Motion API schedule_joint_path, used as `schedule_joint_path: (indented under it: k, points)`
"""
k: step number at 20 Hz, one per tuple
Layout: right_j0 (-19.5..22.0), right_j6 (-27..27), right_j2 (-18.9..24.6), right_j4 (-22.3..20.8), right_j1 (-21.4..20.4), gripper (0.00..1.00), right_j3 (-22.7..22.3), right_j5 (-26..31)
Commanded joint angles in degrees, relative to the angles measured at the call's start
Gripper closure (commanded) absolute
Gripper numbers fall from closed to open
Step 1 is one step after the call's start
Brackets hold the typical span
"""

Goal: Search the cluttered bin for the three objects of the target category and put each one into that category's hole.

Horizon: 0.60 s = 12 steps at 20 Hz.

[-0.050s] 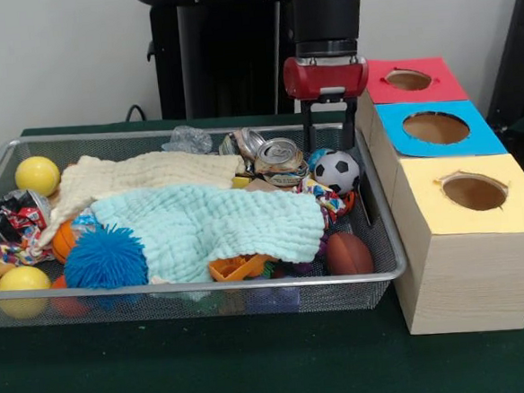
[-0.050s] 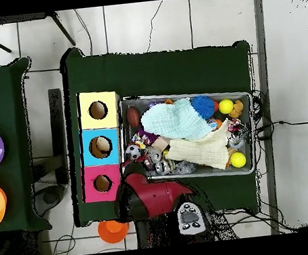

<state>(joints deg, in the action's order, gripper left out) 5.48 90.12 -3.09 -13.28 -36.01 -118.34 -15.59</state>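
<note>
Front view — pincer [image 1: 331, 145] spread, fingers straddling nothing, poised above soccer ball [image 1: 337, 171] at the wire bin's [image 1: 388, 269] 2 o'clock corner.

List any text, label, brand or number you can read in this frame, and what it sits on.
None can be read.
Can: printing on its side, too blurred to read.
Wrapper: red and white print, too small to read.
Boxes: plain coloured tops, no lettering.
Gripper: no marking visible.
</note>
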Motion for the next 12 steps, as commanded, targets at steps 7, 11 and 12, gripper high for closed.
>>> schedule_joint_path:
  k: [7, 11, 12]
  points:
    - [-3.64, 9.19, -4.29, 1.66, 5.15, 0.0, 5.01, -5.81]
    - [-2.92, 9.57, -4.48, 0.91, 4.98, 0.0, 5.27, -7.11]
    - [-2.94, 9.67, -4.58, 0.86, 5.14, 0.0, 5.22, -7.66]
